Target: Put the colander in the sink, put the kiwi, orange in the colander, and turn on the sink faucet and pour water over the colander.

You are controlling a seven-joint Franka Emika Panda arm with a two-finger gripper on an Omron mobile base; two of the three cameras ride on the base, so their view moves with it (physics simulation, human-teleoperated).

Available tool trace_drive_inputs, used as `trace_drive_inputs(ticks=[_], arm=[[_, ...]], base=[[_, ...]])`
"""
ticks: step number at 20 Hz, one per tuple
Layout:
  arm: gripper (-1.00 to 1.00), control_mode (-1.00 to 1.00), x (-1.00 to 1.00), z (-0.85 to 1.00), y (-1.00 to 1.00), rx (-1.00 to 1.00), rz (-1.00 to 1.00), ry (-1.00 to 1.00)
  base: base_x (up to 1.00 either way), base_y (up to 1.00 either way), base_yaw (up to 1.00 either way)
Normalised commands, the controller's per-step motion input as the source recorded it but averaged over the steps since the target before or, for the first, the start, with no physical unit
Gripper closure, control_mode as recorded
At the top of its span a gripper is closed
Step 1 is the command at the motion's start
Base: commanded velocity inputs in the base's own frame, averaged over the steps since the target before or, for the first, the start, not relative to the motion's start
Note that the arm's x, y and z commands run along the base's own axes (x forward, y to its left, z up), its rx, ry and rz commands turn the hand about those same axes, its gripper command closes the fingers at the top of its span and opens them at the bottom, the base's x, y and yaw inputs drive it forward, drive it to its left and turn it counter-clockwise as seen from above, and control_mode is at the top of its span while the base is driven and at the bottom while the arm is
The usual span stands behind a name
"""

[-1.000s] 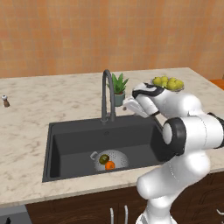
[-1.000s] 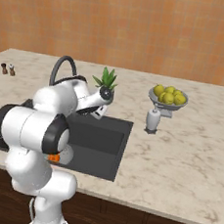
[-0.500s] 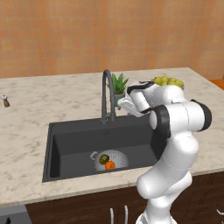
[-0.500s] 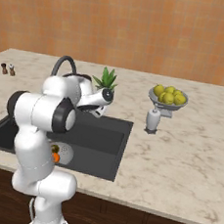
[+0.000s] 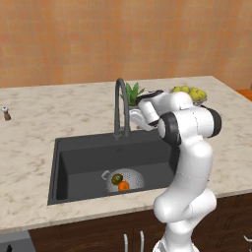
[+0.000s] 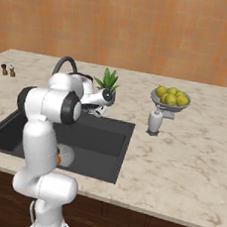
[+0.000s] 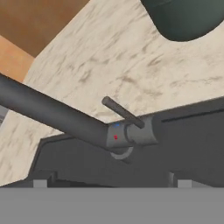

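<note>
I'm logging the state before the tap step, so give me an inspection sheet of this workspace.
Surface: beige marble counter, dark sink set into it.
Job's things: colander on the sink floor, kiwi and orange inside it; sink faucet upright, no water seen.
Clutter: potted plant, bowl of yellow-green fruit, white dispenser, two shakers.
Grippers: gripper open, empty, beside the faucet; the hand view faces the faucet's lever.
Cables: nothing seen.
Surroundings: orange tiled wall.

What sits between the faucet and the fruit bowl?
In the right base view, the potted plant stands between the faucet and the fruit bowl; a white dispenser fronts the bowl.
</note>
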Motion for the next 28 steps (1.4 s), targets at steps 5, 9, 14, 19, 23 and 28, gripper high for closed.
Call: trace_drive_inputs(ticks=[5,9,14,19,23,28], arm=[[-1.00,-1.00,0.49,-0.25,0.00,0.00,0.00,0.00],[-1.00,-1.00,0.41,-0.29,0.00,0.00,0.00,0.00],[-1.00,-1.00,0.42,-0.25,0.00,0.00,0.00,0.00],[-1.00,-1.00,0.25,-0.21,0.02,0.02,-0.01,0.00],[1.00,-1.00,0.01,-0.35,0.07,0.00,-0.03,0.00],[1.00,-1.00,-0.01,-0.35,0.00,0.00,-0.04,0.00]], base=[[0.00,0.00,0.00],[0.00,0.00,0.00],[0.00,0.00,0.00],[0.00,0.00,0.00],[0.00,0.00,0.00],[0.00,0.00,0.00]])
